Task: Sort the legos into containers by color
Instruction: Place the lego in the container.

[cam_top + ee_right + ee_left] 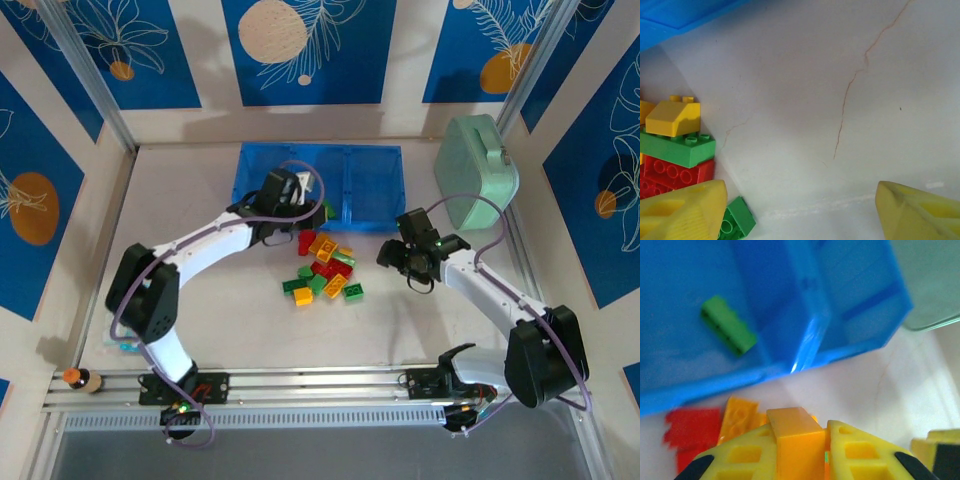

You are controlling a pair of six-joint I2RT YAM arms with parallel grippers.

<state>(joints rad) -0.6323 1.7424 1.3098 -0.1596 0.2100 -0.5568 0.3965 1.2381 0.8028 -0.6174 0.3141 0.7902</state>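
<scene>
My left gripper (801, 435) is shut on an orange-yellow brick (792, 422), held just in front of the blue tray (812, 335). From above, that gripper (287, 212) hangs at the tray's near edge (370, 222). One green brick (729, 331) lies in a tray compartment. The loose legos (325, 270), red, green and orange-yellow, sit in a pile on the table in front of the tray. My right gripper (402, 256) is open and low to the right of the pile. Its fingers (685, 212) span bare table, with a green brick (737, 220) beside the left one.
A mint green case (478, 170) stands at the back right, close to the tray's right end. In the right wrist view a yellow brick (672, 117) sits on a green one (677, 147) above a red one (675, 172). Low rails edge the table.
</scene>
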